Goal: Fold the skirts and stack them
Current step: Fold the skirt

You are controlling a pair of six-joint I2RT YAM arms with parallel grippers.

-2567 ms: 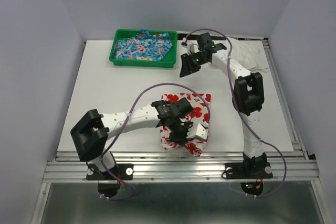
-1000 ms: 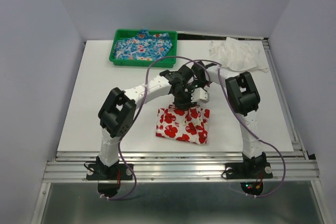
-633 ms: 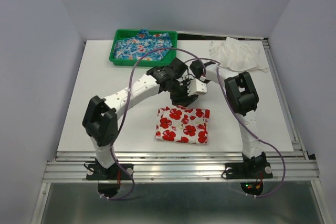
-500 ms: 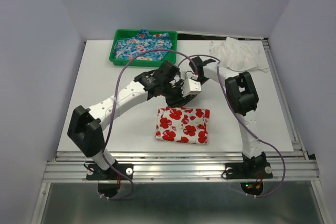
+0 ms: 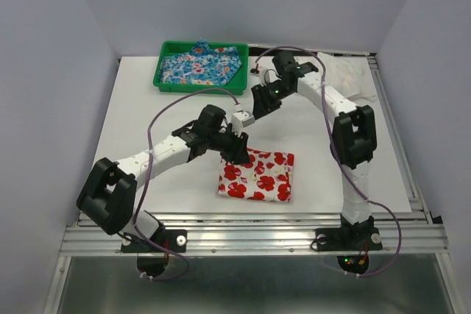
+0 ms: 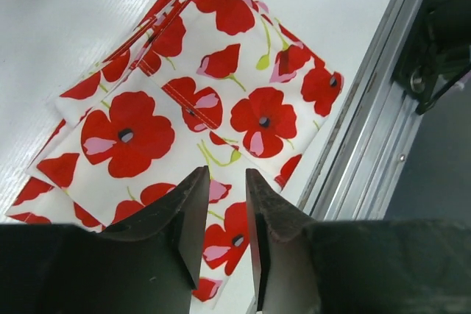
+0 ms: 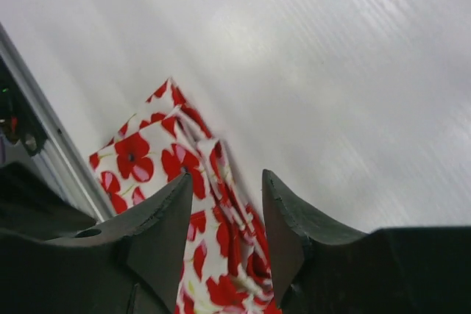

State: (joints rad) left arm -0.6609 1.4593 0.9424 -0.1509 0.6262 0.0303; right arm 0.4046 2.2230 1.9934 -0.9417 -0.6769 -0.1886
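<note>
The white skirt with big red flowers [image 5: 257, 175] lies folded into a flat rectangle near the table's front edge. My left gripper [image 5: 238, 152] hovers over its far left corner, open, with nothing between the fingers. In the left wrist view the skirt [image 6: 147, 130] spreads out below the gripper [image 6: 224, 185]. My right gripper [image 5: 259, 106] hangs open farther back, above bare table. Its wrist view shows the skirt [image 7: 147, 156] below and behind the gripper [image 7: 227, 189]. The blue skirt with small flowers [image 5: 200, 64] lies crumpled in the tray.
The green plastic tray [image 5: 199, 87] stands at the back left. A crumpled white cloth [image 5: 352, 73] lies at the back right, partly behind the right arm. The table's metal front rail [image 6: 368, 145] runs close beside the folded skirt.
The left gripper has moved back to the red-flowered skirt's far edge, and both grippers have opened wider. The left arm swung back to the left, the right arm is close to where it was. The skirt lies still and flat.
</note>
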